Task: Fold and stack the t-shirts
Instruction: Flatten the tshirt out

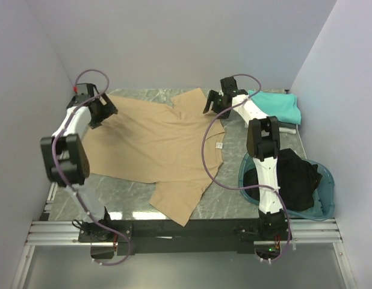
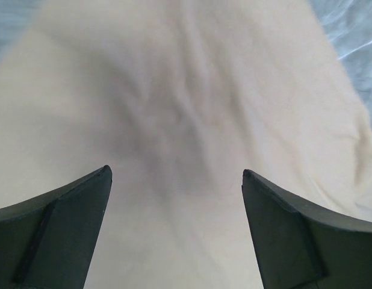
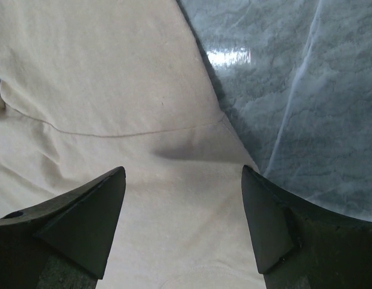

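Left fingers (image 2: 177, 198): spread wide, nothing held; moving fast well above the tan shirt (image 1: 153, 141) near its far left corner.
Right fingers (image 3: 183, 205): spread wide, nothing held; set over the shirt's far right edge, where cloth meets the marble surface (image 3: 294, 90).
Tan shirt: laid out flat across the middle of the surface, neck label (image 1: 219, 144) toward the right, one sleeve draped over the near edge.
Other shirts: a teal one (image 1: 276, 107) is folded at the far right; a black one (image 1: 297, 174) is heaped in the basin (image 1: 327, 201).
Step in hand: judged as smoothing done, first fold not yet begun.
Next move: both far corners are to be pinched and carried together.
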Motion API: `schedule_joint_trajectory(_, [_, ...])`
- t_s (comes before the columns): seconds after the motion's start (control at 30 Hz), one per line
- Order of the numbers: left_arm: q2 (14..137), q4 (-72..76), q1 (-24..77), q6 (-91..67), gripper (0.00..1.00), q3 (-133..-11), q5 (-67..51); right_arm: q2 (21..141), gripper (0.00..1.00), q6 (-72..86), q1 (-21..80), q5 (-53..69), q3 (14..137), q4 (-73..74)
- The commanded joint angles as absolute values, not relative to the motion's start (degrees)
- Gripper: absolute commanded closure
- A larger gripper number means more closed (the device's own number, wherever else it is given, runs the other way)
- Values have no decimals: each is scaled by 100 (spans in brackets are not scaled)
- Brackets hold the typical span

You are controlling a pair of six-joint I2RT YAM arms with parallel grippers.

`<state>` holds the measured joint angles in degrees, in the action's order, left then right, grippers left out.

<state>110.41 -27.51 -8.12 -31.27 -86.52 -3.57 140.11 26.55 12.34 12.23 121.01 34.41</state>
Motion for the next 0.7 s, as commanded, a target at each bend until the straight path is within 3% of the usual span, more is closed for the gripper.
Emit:
schedule_joint_trajectory(0.0, [9960, -2663, -993, -3322, 4, -8079, 446, 13466, 16, 2373, 1257, 1292, 11866, 3366])
schedule_joint_trajectory(0.4, [8306, -2558, -2320, -2962, 8, -5696, 843, 11523, 17, 1986, 2223, 528, 9731, 3023])
schedule_joint_trajectory(0.67, [7911, -2356, -2997, -2900, 26, -5011, 1089, 10969, 17, 2179, 2707, 571, 8684, 2848])
